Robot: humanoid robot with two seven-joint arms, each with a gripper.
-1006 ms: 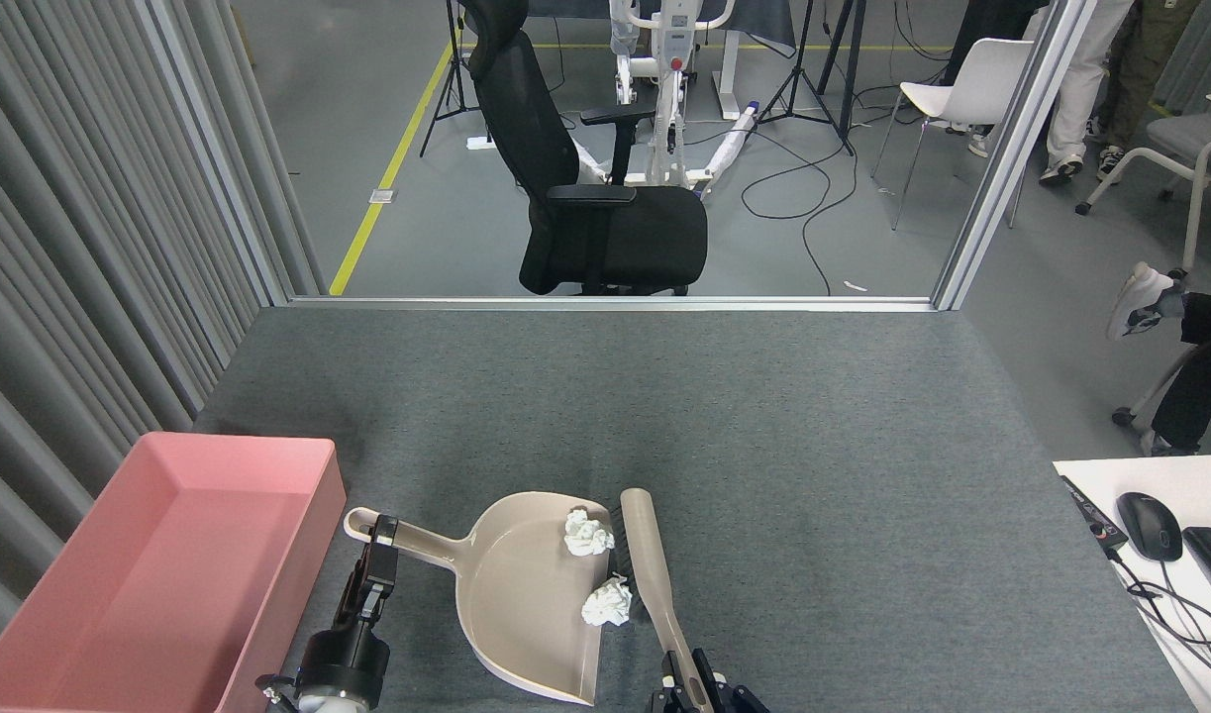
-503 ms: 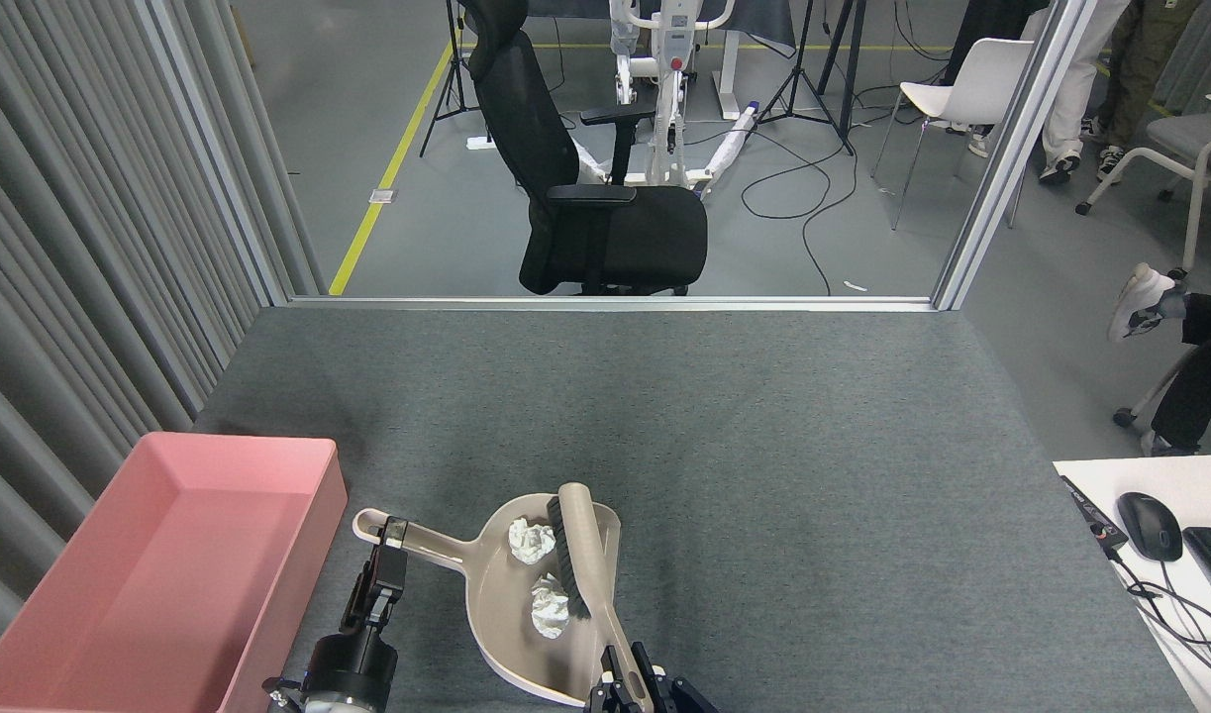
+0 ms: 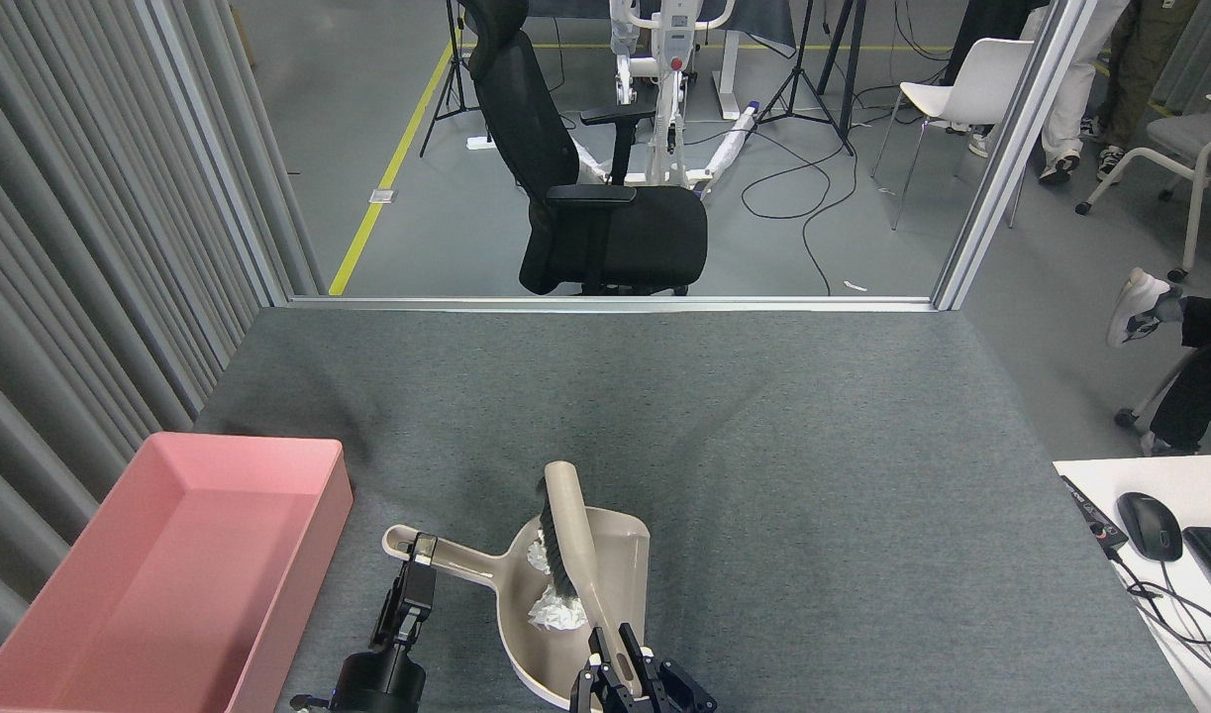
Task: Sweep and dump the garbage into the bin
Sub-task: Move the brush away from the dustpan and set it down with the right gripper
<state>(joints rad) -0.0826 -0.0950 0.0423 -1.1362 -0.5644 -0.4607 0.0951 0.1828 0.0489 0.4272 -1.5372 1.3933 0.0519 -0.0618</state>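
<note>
While my right hand (image 3: 620, 673) grips the brush (image 3: 571, 540) and my left hand (image 3: 414, 584) clamps the dustpan (image 3: 625, 564) handle, the garbage (image 3: 557, 612) sits inside the dustpan, right of the bin (image 3: 169, 574). Lifting unevenly could spill the wads onto the tabletop (image 3: 813, 446).

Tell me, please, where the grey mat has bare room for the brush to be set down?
The mat is bare from the dustpan rightward to the white desk, and across the far half toward the metal sill. It is crowded near the front left, where the pink bin, dustpan, brush and both arms cluster.
</note>
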